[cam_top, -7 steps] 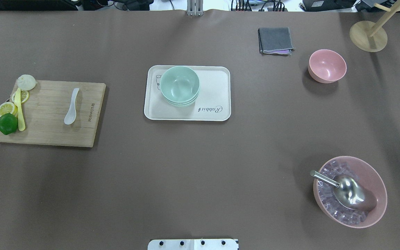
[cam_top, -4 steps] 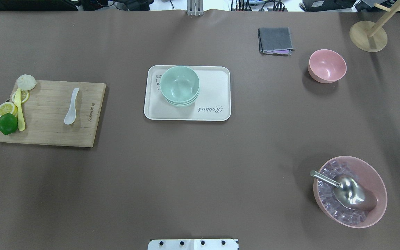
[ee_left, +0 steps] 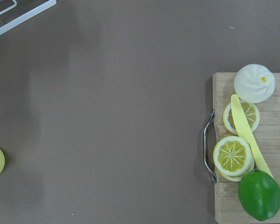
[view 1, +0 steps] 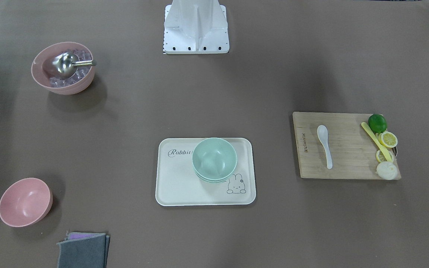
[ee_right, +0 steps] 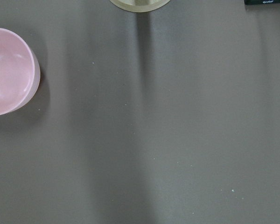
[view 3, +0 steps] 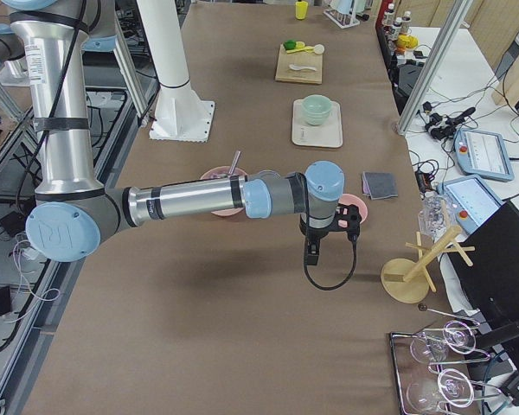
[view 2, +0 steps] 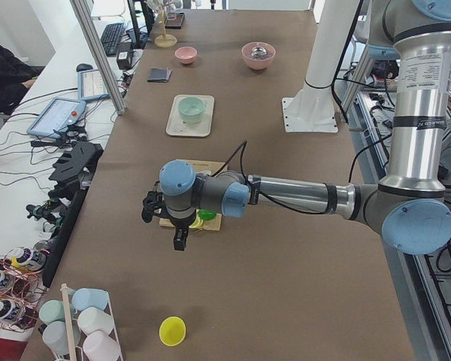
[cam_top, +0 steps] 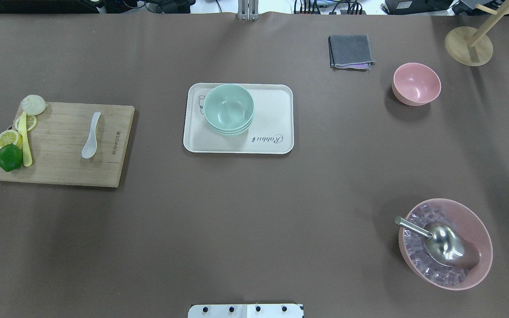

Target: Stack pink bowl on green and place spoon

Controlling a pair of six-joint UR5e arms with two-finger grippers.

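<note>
The empty pink bowl (view 3: 356,207) lies just right of the right claw (view 3: 311,256) at mid-frame; green bowls (cam_top: 229,109) nest on the tray (cam_top: 276,106). Claw spread: cannot tell.

You see a cutting board (cam_top: 60,170) holding a lime (cam_top: 10,157), lemon slices (cam_top: 8,138) and a yellow utensil (cam_top: 26,148). A grey cloth (cam_top: 351,51) lies near a wooden stand (cam_top: 468,46). A steel scoop (cam_top: 446,247) rests in your ice bowl (cam_top: 480,224).
</note>
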